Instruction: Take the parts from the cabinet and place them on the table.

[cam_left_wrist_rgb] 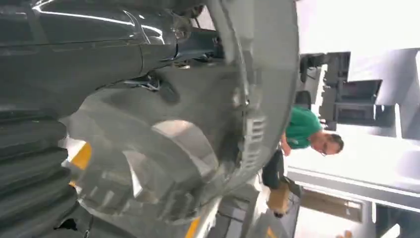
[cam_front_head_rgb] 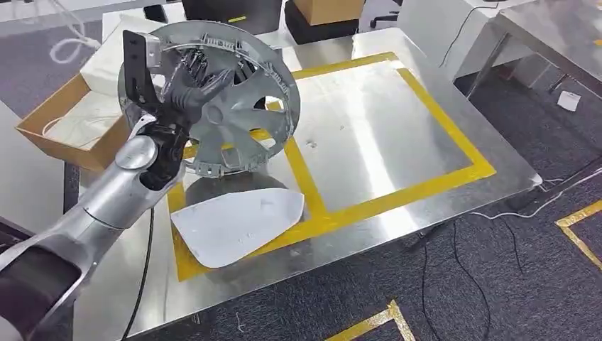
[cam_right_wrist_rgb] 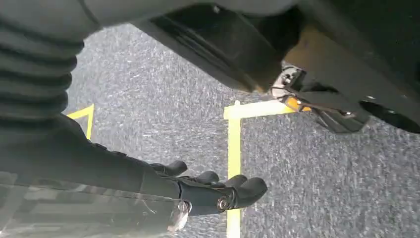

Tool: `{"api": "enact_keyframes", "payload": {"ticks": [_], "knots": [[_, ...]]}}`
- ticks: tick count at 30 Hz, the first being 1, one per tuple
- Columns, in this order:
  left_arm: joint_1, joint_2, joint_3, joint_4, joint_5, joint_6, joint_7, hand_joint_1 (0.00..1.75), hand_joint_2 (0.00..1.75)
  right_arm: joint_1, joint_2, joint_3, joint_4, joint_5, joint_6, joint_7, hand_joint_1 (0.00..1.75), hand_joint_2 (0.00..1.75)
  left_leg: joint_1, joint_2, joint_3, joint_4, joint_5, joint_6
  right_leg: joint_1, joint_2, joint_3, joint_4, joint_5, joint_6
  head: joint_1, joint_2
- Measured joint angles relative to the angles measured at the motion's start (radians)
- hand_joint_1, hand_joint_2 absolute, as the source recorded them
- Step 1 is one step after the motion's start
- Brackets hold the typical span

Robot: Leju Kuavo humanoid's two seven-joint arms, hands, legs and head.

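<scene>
Cardboard comes first at the far left of the head view — an open box [cam_front_head_rgb: 67, 128] sits off the table's edge at about 9 o'clock from the wheel cover, with white packing inside. Next over, the silver left arm reaches in from 7 o'clock and the left hand [cam_front_head_rgb: 186, 89] is clamped on a grey wheel cover [cam_front_head_rgb: 234, 92], dark fingers [cam_front_head_rgb: 202, 74] hooked through the spokes on its ribbed back side. The cover is held up on edge, tilted, over the far-left part of the yellow tape outline [cam_front_head_rgb: 397, 195]; whether its lower rim touches the steel table [cam_front_head_rgb: 369, 135] can't be told. In the left wrist view the cover [cam_left_wrist_rgb: 188, 148] is seen very close, and a person in a green shirt [cam_left_wrist_rgb: 302, 126] is seen past its rim.

At 6 o'clock from the cover, a flat white mirror-shaped panel [cam_front_head_rgb: 238, 224] is laid on the table, overlapping the tape line. Off the table's right side, cables [cam_front_head_rgb: 539, 202] are strewn on the grey carpet.

The right hand [cam_right_wrist_rgb: 218, 191] is seen in its own wrist view hanging over carpet [cam_right_wrist_rgb: 317, 188] and yellow floor tape [cam_right_wrist_rgb: 234, 148] — fingers stretched out, nothing held.
</scene>
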Motion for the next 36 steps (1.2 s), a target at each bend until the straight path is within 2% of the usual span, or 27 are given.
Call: {"api": "enact_keyframes", "payload": {"ticks": [2, 3, 5, 6, 7, 8, 9, 10, 12, 13, 14, 15, 17, 18, 20, 22, 23, 24, 25, 27, 28, 29, 30, 31, 33, 34, 36], "knots": [[0.001, 0.005, 0.009, 0.006, 0.000, 0.000, 0.000, 0.00, 1.75, -0.001, 0.000, 0.000, 0.000, 0.000, -0.001, 0.000, 0.00, 0.00, -0.002, 0.000, 0.002, -0.001, 0.000, 0.000, 0.005, 0.000, 0.085, -0.177, 0.090, -0.019, 0.000, 0.000], [0.001, 0.007, 0.011, 0.009, 0.000, 0.000, 0.000, 0.00, 1.75, -0.001, -0.002, 0.000, 0.000, 0.000, -0.002, 0.000, 0.00, 0.00, -0.001, 0.001, 0.003, -0.003, 0.001, -0.001, 0.013, 0.000, 0.122, -0.254, 0.100, -0.030, -0.002, 0.000], [0.007, 0.010, 0.015, 0.015, -0.002, 0.011, 0.007, 0.00, 1.75, -0.002, -0.002, 0.000, 0.000, 0.000, -0.002, 0.000, 0.00, 0.00, -0.001, 0.001, 0.002, -0.007, 0.004, -0.013, 0.018, -0.003, 0.131, -0.265, 0.097, -0.033, -0.002, 0.000], [0.009, 0.011, 0.016, 0.018, -0.007, 0.024, 0.021, 0.00, 0.00, -0.002, -0.001, 0.000, 0.000, 0.000, -0.002, 0.000, 0.00, 0.00, 0.002, 0.001, 0.004, -0.010, 0.005, -0.020, 0.020, -0.002, 0.131, -0.266, 0.098, -0.035, 0.000, 0.000], [0.009, 0.012, 0.018, 0.020, -0.015, 0.043, 0.039, 0.00, 0.00, 0.000, -0.001, 0.000, 0.000, 0.000, -0.003, 0.000, 0.00, 0.00, 0.002, 0.001, 0.007, -0.016, 0.009, -0.026, 0.021, -0.002, 0.132, -0.271, 0.102, -0.041, -0.001, 0.000], [0.010, 0.016, 0.021, 0.023, -0.029, 0.068, 0.063, 0.00, 0.00, -0.001, -0.001, 0.000, 0.000, 0.000, -0.005, 0.000, 0.00, 0.00, -0.001, 0.000, 0.007, -0.017, 0.006, -0.032, 0.014, -0.004, 0.143, -0.295, 0.116, -0.045, -0.002, 0.000], [0.009, 0.018, 0.022, 0.026, -0.047, 0.093, 0.087, 0.00, 0.00, -0.002, 0.000, 0.000, 0.000, -0.001, -0.008, 0.000, 0.00, 0.00, 0.001, -0.007, 0.004, -0.002, -0.010, -0.032, 0.013, -0.005, 0.150, -0.310, 0.124, -0.046, -0.003, 0.000], [0.005, 0.022, 0.023, 0.030, -0.081, 0.136, 0.128, 0.00, 0.00, -0.003, -0.001, 0.000, 0.000, -0.002, -0.012, 0.000, 0.00, 0.00, 0.000, -0.015, -0.016, 0.045, -0.046, -0.033, 0.013, -0.005, 0.152, -0.314, 0.128, -0.052, -0.004, 0.000], [0.002, 0.027, 0.020, 0.047, -0.149, 0.222, 0.238, 0.00, 0.00, -0.001, -0.001, 0.000, 0.000, -0.010, -0.021, 0.003, 0.00, 0.00, 0.000, -0.018, -0.084, 0.196, -0.119, -0.038, 0.014, -0.004, 0.150, -0.312, 0.128, -0.053, -0.005, 0.000], [-0.001, 0.028, 0.016, 0.056, -0.184, 0.250, 0.331, 0.00, 0.00, 0.001, 0.000, 0.000, 0.000, -0.013, -0.022, 0.006, 0.00, 0.00, 0.000, -0.018, -0.109, 0.249, -0.135, -0.041, 0.014, -0.003, 0.149, -0.311, 0.128, -0.053, -0.005, 0.000], [-0.010, 0.031, 0.007, 0.067, -0.233, 0.259, 0.411, 0.00, 0.00, 0.004, 0.000, 0.000, 0.000, -0.014, -0.022, 0.010, 0.00, 0.00, 0.001, -0.017, -0.114, 0.259, -0.128, -0.042, 0.014, -0.003, 0.148, -0.308, 0.127, -0.053, -0.005, 0.000], [-0.028, 0.035, -0.006, 0.079, -0.300, 0.255, 0.518, 0.00, 1.75, 0.008, 0.001, 0.000, 0.000, -0.016, -0.022, 0.013, 0.00, 0.00, 0.002, -0.016, -0.098, 0.225, -0.098, -0.044, 0.014, -0.003, 0.147, -0.304, 0.126, -0.052, -0.005, 0.000], [-0.085, 0.055, -0.048, 0.100, -0.456, 0.183, 0.714, 0.00, 1.75, 0.010, 0.003, 0.000, 0.000, -0.019, -0.019, 0.020, 0.00, 0.00, 0.005, -0.012, -0.010, 0.065, -0.010, -0.048, 0.012, -0.003, 0.145, -0.289, 0.117, -0.045, -0.005, 0.000], [-0.115, 0.067, -0.070, 0.121, -0.492, 0.100, 0.728, 0.00, 1.75, 0.011, 0.004, 0.000, 0.000, -0.019, -0.015, 0.022, 0.00, 0.00, 0.005, -0.010, 0.022, 0.002, -0.009, -0.047, 0.013, -0.003, 0.140, -0.278, 0.110, -0.038, -0.005, 0.000], [-0.191, 0.081, -0.120, 0.185, -0.487, -0.033, 0.732, 0.00, 1.75, 0.009, 0.004, 0.000, 0.000, -0.016, -0.009, 0.027, 0.00, 0.00, 0.001, -0.012, 0.023, -0.004, -0.014, -0.029, 0.018, 0.000, 0.126, -0.265, 0.106, -0.031, -0.005, 0.000], [-0.240, 0.092, -0.180, 0.261, -0.489, -0.117, 0.733, 0.00, 1.75, 0.011, 0.005, 0.000, 0.000, -0.012, 0.000, 0.033, 0.00, 0.00, -0.003, -0.012, 0.023, -0.004, -0.014, -0.020, 0.015, 0.001, 0.128, -0.268, 0.110, -0.025, -0.004, 0.000], [-0.269, 0.096, -0.213, 0.302, -0.491, -0.160, 0.733, 0.00, 1.75, 0.011, 0.005, 0.000, 0.000, -0.010, 0.004, 0.035, 0.00, 0.00, 0.005, -0.011, 0.023, -0.007, -0.010, -0.013, 0.016, 0.004, 0.125, -0.265, 0.106, -0.023, -0.005, 0.000], [-0.300, 0.099, -0.244, 0.339, -0.494, -0.196, 0.733, 0.00, 1.75, 0.012, 0.007, 0.000, 0.000, -0.009, 0.006, 0.036, 0.00, 0.00, 0.005, -0.009, 0.024, -0.008, -0.009, -0.010, 0.016, 0.003, 0.120, -0.251, 0.092, -0.014, -0.003, 0.000], [-0.326, 0.099, -0.273, 0.376, -0.504, -0.222, 0.733, 0.00, 1.75, 0.010, 0.008, 0.000, 0.000, -0.008, 0.010, 0.036, 0.00, 0.00, 0.006, -0.008, 0.023, -0.008, -0.008, -0.007, 0.012, 0.000, 0.101, -0.206, 0.063, -0.007, 0.001, 0.000], [-0.375, 0.101, -0.334, 0.453, -0.531, -0.230, 0.734, 0.00, 1.75, 0.009, 0.008, 0.000, 0.000, -0.004, 0.016, 0.040, 0.00, 0.00, 0.004, -0.008, 0.020, -0.007, -0.007, -0.005, 0.005, -0.001, 0.026, -0.049, -0.011, 0.003, 0.001, 0.000], [-0.388, 0.108, -0.362, 0.484, -0.553, -0.194, 0.734, 0.00, 1.75, 0.010, 0.009, 0.000, 0.000, -0.003, 0.018, 0.040, 0.00, 0.00, 0.003, -0.007, 0.019, -0.007, -0.007, -0.005, 0.003, -0.001, -0.011, 0.022, -0.033, 0.004, 0.000, 0.000], [-0.396, 0.117, -0.384, 0.499, -0.569, -0.145, 0.733, 0.00, 1.75, 0.012, 0.010, 0.000, 0.000, -0.003, 0.018, 0.040, 0.00, 0.00, 0.002, -0.006, 0.020, -0.007, -0.007, -0.005, 0.002, 0.000, -0.024, 0.044, -0.029, 0.003, 0.001, 0.000], [-0.398, 0.129, -0.400, 0.501, -0.590, -0.067, 0.734, 0.00, 1.75, 0.014, 0.011, 0.000, 0.000, -0.010, 0.016, 0.040, 0.00, 0.00, 0.001, -0.006, 0.021, -0.007, -0.008, -0.005, 0.002, -0.001, -0.016, 0.021, -0.003, -0.001, 0.000, 0.000], [-0.397, 0.140, -0.406, 0.487, -0.623, 0.040, 0.732, 0.00, 1.75, 0.017, 0.011, 0.000, 0.000, -0.013, 0.011, 0.035, 0.00, 0.00, 0.000, -0.007, 0.023, -0.007, -0.009, -0.006, 0.003, 0.000, 0.009, -0.038, 0.038, -0.007, 0.000, 0.000], [-0.386, 0.149, -0.404, 0.415, -0.646, 0.256, 0.683, 0.00, 1.75, 0.025, 0.010, -0.001, 0.000, -0.023, -0.004, 0.017, 0.00, 0.00, 0.002, -0.013, 0.029, -0.009, -0.012, -0.008, 0.011, 0.000, 0.099, -0.225, 0.133, -0.024, -0.001, 0.000], [-0.365, 0.146, -0.387, 0.368, -0.611, 0.299, 0.621, 0.00, 1.75, 0.028, 0.008, -0.001, 0.000, -0.024, -0.008, 0.010, 0.00, 0.00, 0.001, -0.018, 0.032, -0.013, -0.012, -0.010, 0.015, 0.001, 0.118, -0.259, 0.117, -0.029, 0.000, 0.000], [-0.302, 0.126, -0.349, 0.283, -0.462, 0.289, 0.379, 0.00, 1.75, 0.034, 0.006, -0.002, 0.000, -0.023, -0.010, 0.000, 0.00, 0.00, 0.006, -0.031, 0.033, -0.021, -0.006, -0.020, 0.019, 0.000, 0.129, -0.278, 0.115, -0.037, 0.000, 0.000]]}}
